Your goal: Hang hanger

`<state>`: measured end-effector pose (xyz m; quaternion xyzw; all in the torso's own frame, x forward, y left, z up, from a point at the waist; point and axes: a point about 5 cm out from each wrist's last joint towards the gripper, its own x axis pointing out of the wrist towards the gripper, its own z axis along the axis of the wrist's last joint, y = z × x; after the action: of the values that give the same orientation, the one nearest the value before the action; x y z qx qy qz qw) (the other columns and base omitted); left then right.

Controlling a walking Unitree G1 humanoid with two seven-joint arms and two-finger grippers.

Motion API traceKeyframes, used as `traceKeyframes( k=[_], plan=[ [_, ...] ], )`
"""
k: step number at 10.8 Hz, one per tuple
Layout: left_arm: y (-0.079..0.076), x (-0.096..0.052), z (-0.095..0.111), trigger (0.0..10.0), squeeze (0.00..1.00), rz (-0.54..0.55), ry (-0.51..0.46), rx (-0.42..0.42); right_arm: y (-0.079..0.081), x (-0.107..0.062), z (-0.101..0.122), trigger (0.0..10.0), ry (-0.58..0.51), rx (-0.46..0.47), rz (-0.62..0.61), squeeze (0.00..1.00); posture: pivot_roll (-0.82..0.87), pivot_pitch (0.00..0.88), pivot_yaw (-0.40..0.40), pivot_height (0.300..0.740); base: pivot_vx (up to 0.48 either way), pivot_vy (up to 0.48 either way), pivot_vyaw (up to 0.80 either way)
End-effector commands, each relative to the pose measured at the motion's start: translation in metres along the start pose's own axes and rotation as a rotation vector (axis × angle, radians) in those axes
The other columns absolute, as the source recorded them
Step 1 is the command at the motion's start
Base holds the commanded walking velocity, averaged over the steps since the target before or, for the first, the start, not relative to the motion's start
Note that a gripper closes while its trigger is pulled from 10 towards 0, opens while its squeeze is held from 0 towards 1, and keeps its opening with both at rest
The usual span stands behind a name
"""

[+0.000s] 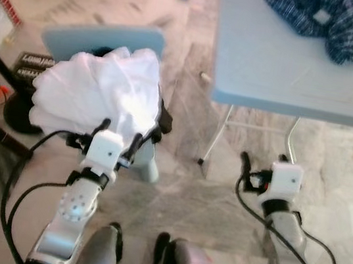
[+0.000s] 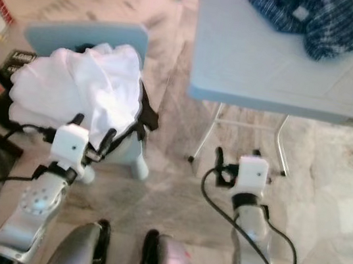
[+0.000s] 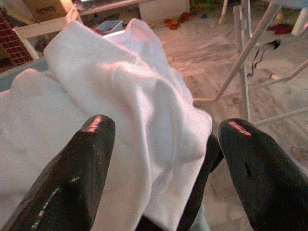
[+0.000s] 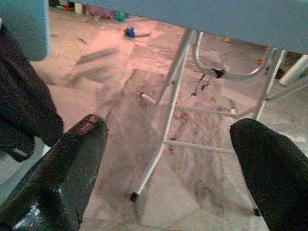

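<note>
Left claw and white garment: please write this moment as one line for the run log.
left claw: open, at white garment on blue chair | right claw: open, empty, facing table legs | hanger: not identifiable

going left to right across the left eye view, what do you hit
white garment heaped on the light blue chair → left hand, open at the garment's edge → right hand, open, over the floor → dark blue cloth on the grey table

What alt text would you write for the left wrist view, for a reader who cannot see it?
The left pincer, fingers spread open, points at a crumpled white cloth piled on a pale blue chair. Behind it are a marble floor and white folding table legs.
</note>
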<state>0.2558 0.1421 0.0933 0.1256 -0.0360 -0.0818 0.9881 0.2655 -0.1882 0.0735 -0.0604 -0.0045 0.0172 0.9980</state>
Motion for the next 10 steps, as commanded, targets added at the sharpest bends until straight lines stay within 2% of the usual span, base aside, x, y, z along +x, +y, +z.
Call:
traceKeyframes(
  k=[1, 5, 9, 10],
  plan=[
    [0.0, -0.005, -0.006, 10.0, 0.0, -0.004, 0.033, 0.001, -0.001, -0.004, -0.002, 10.0, 0.014, -0.01, 0.002, 0.0, 0.02, 0.277, -0.034, 0.74, 0.0, 0.0, 0.0],
    [0.012, -0.002, -0.006, 10.0, 0.0, 0.057, 0.042, 0.045, -0.004, -0.006, -0.003, 10.0, 0.027, -0.018, 0.009, 0.0, 0.02, 0.289, -0.038, 0.74, 0.0, 0.0, 0.0],
    [0.03, 0.017, -0.009, 10.0, 0.0, 0.07, 0.071, 0.068, -0.003, -0.017, 0.0, 10.0, 0.037, -0.009, 0.085, 0.0, -0.01, 0.321, -0.056, 0.74, 0.0, 0.0, 0.0],
    [0.027, 0.023, -0.009, 10.0, 0.0, 0.018, 0.071, 0.059, -0.006, -0.022, -0.001, 10.0, 0.045, -0.022, 0.099, 0.0, -0.02, 0.321, -0.057, 0.74, 0.0, 0.0, 0.0]
  ],
)
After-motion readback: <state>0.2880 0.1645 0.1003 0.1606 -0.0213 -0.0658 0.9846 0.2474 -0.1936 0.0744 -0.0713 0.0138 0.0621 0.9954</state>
